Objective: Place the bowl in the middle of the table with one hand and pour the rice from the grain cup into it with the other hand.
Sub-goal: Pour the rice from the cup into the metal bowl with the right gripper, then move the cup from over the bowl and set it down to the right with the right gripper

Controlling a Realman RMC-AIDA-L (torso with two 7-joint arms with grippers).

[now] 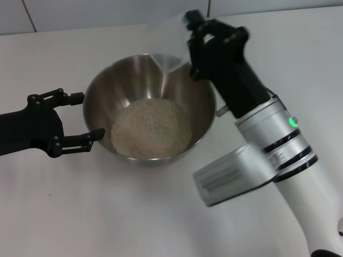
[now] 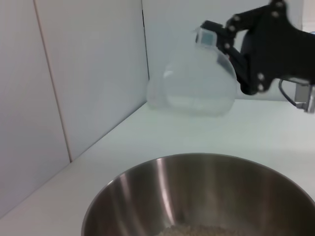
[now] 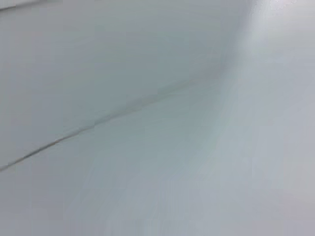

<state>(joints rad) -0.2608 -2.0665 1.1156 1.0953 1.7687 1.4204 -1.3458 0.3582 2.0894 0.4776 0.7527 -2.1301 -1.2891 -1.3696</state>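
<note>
Right gripper clamped on grain cup, tipped mouth-down over far rim of bowl; looks empty, rice heaped in bowl bottom near mid table. Left gripper spread wide at bowl's left wall, one fingertip touching or nearly so, other just off the rim, holding nothing. Handling guess: cup light, thin, slick and easily crushed, so grip low on the sidewall with gentle squeeze; bowl stiff steel, heavier with rice, smooth and prone to sliding, so best taken by pinching the thin rim.
</note>
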